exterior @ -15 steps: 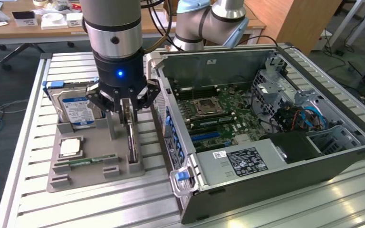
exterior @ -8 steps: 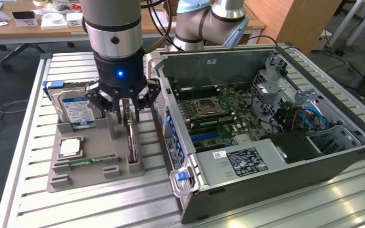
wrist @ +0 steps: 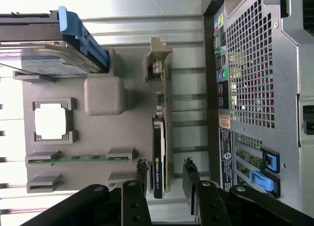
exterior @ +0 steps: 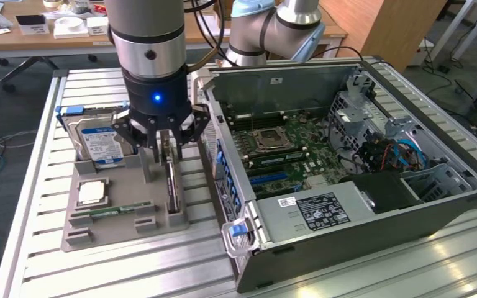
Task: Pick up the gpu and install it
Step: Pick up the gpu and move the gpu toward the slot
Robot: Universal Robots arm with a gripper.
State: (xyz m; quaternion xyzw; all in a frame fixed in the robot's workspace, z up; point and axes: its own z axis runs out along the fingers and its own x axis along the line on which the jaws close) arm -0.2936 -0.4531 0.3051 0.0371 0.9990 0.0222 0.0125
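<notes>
On the slatted metal table [exterior: 31, 267] at the lower left of the exterior view, a grey parts tray [exterior: 97, 234] carried a memory stick [exterior: 110, 211] standing on edge and a square processor [exterior: 92, 192], with a blue-labelled hard drive [exterior: 97, 146] standing upright at its far end. The gpu [exterior: 172, 186] stood on edge in a slot along the tray's side nearest the computer case [exterior: 363, 230], left of centre in the frame and blade-thin from above. Its pale bracket sat at the hard drive's end of the tray. Just above it hung the gripper [exterior: 166, 138], its jaws parted about halfway and gripping nothing. The wrist view showed the fingers [wrist: 141, 173] astride the card's upper edge, with a clear gap on at least one side. The card looked light and stiff but fragile, a board with a black cover and some exposed parts. It probably wanted a gentle pinch across its two flat faces near the middle of the top edge, clear of the connector edge below. A grip far off centre might have let so thin a card swing or tilt. Beyond it, the case lay open across the centre and right of the frame, baring the motherboard [exterior: 288, 149]. Cluttered desks [exterior: 23, 37] lined the upper edge
</notes>
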